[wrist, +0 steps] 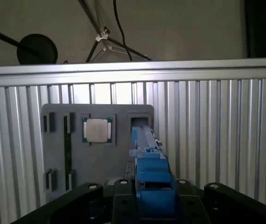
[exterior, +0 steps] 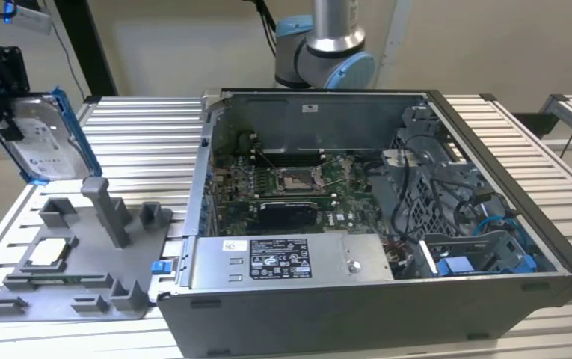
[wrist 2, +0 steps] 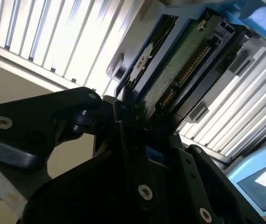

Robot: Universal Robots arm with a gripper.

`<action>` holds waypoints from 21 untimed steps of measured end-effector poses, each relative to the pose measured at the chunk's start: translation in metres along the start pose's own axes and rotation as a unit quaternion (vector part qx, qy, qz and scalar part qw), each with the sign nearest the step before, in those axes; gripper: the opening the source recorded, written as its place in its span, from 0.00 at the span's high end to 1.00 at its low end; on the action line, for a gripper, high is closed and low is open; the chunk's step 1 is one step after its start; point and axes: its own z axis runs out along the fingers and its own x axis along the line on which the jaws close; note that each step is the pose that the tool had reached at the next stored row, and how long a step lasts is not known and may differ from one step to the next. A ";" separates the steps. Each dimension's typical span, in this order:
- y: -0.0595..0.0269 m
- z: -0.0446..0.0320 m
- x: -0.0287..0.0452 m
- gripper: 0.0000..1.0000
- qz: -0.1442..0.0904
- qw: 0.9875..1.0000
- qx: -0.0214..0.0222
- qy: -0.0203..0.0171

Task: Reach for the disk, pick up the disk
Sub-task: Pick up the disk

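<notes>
While the end effector (exterior: 8,123) clamps the disk (exterior: 48,142), its long axis runs nearly vertical (slightly tilted).

Exterior view overlooks table (exterior: 146,127) (wrist views closer).

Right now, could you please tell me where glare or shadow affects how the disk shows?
Exterior view: the disk, clamped by the gripper, is unevenly lit. Second wrist view: glare whitens the table slats, while the disk's green board shows plainly. First wrist view: the rail glares, and the disk's blue edge is well lit.
</notes>
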 end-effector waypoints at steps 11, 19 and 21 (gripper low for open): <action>-0.0009 -0.0501 -0.0010 1.00 0.000 1.000 0.000 0.000; -0.0015 -0.0864 -0.0018 1.00 0.000 1.000 0.000 0.000; -0.0017 -0.0954 -0.0020 1.00 0.000 1.000 0.000 0.000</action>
